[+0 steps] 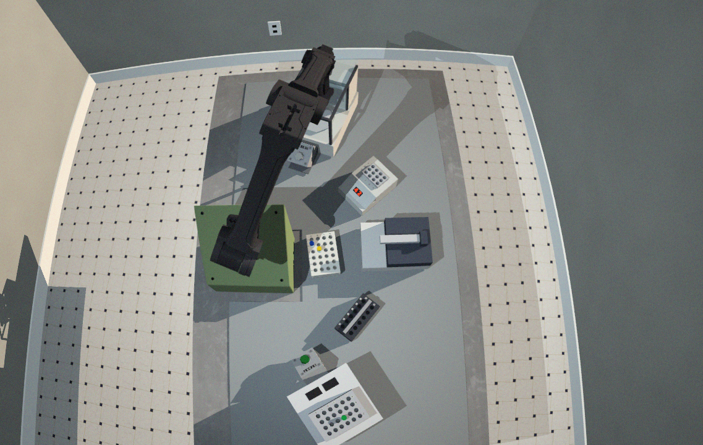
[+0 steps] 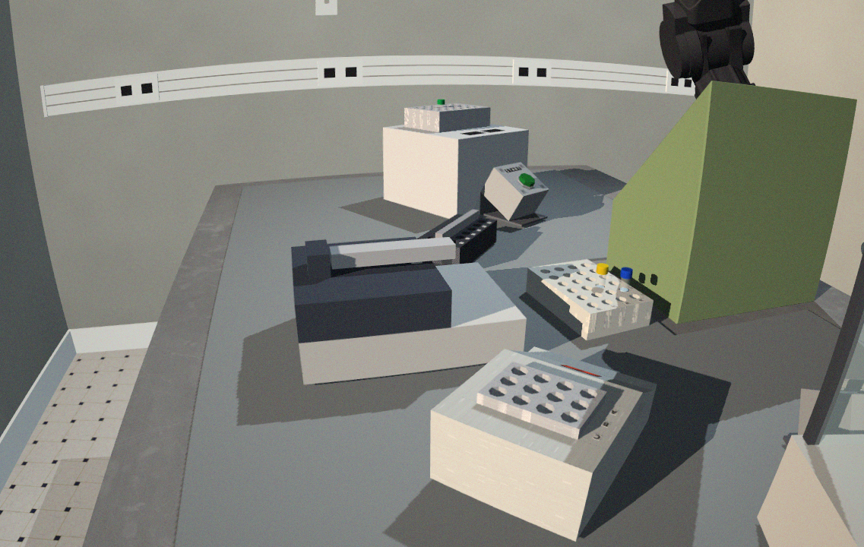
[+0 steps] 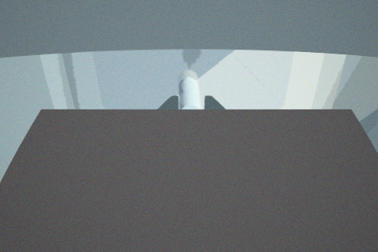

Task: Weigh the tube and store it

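My gripper (image 3: 190, 103) is shut on tube A (image 3: 190, 88), inside the glass box of the balance (image 1: 343, 132) (image 2: 792, 482). Only the tube's pale lower body and the fingertips show in the wrist view; its violet cap is hidden. I cannot tell whether the tube touches the pan. A broad dark block (image 3: 189, 181), apparently the door's handle, fills the lower wrist view. In the top view the arm covers the gripper and most of the box. The sloping front with a pale round key (image 1: 298, 156) shows. The dry block (image 1: 362, 203) (image 2: 502, 469) shows empty bores.
The rack (image 2: 625, 319) holds a blue-capped tube (image 1: 311, 243) (image 2: 626, 273) and a yellow-capped tube (image 1: 319, 248) (image 2: 602, 268). The spectrophotometer (image 1: 373, 257) (image 2: 380, 353), magnet block (image 1: 358, 315) and white station (image 1: 298, 399) with a green-capped tube (image 1: 344, 418) stand farther off.
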You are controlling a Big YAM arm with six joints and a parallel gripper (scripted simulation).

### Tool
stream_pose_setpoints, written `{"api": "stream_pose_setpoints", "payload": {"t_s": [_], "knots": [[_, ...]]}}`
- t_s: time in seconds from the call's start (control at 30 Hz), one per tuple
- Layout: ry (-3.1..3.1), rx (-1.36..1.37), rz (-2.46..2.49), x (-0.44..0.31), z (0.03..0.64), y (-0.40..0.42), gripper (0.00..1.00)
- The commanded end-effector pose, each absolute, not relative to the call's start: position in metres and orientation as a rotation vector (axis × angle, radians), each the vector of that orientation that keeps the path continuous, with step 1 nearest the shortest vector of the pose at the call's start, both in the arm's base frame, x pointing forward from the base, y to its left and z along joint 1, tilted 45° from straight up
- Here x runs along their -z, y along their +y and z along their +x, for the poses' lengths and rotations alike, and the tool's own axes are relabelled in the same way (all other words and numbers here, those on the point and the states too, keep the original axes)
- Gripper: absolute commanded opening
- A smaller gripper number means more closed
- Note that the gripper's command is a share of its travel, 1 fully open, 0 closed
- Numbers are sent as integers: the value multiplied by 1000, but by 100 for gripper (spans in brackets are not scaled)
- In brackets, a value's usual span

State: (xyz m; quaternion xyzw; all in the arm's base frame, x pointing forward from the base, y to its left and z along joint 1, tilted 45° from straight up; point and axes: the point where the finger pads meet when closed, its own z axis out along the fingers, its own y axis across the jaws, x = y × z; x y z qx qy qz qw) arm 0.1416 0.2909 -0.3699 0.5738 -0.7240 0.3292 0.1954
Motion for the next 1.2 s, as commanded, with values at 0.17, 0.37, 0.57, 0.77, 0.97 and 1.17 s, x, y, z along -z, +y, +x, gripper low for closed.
{"api": "stream_pose_setpoints", "payload": {"t_s": [0.17,0.37,0.57,0.77,0.97,1.17], "knots": [[-2055,-904,1630,370,146,307,9],[-2055,-904,1630,370,146,307,9],[-2055,-904,1630,370,146,307,9],[-2025,-915,1613,379,145,285,9],[-2055,-905,1630,372,147,306,9],[-2055,-905,1630,372,147,306,9]]}}
